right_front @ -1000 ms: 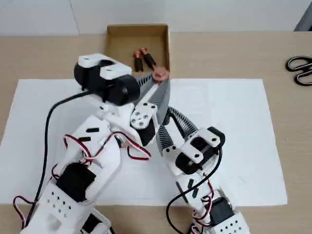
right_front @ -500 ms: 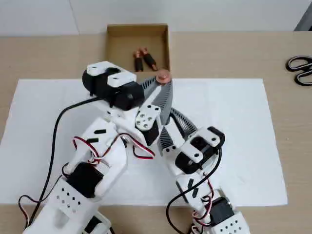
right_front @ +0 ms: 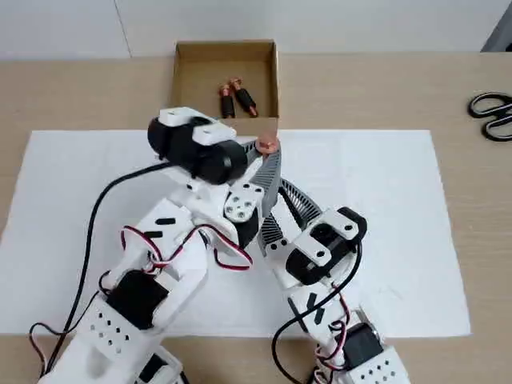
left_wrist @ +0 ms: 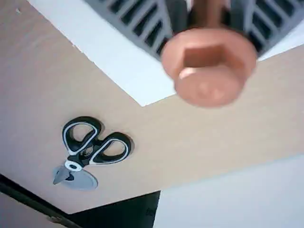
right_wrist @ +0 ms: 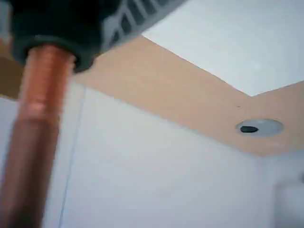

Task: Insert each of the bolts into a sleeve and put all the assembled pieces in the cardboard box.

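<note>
My left gripper (right_front: pixel 265 154) is shut on a copper bolt (right_front: pixel 267 144), just in front of the cardboard box (right_front: pixel 186 72). The left wrist view has the bolt's hexagonal head (left_wrist: pixel 209 64) close up between the grey fingers (left_wrist: pixel 137 23). My right gripper (right_front: pixel 276 210) comes up from below, its tips hidden under the left one. In the right wrist view it is shut on a black sleeve (right_wrist: pixel 52 28), and the bolt's threaded shaft (right_wrist: pixel 33 142) sticks out of that sleeve. Two assembled pieces (right_front: pixel 235 98) lie in the box.
A white paper sheet (right_front: pixel 384 208) covers the middle of the wooden table. Black-handled scissors (right_front: pixel 492 112) lie at the far right edge, also visible as scissors (left_wrist: pixel 92 147) in the left wrist view. The two arms cross closely over the sheet.
The left arm has swung to the right and drawn back, carrying the bolt head from the box's front edge out over the sheet. The right arm has barely moved.
</note>
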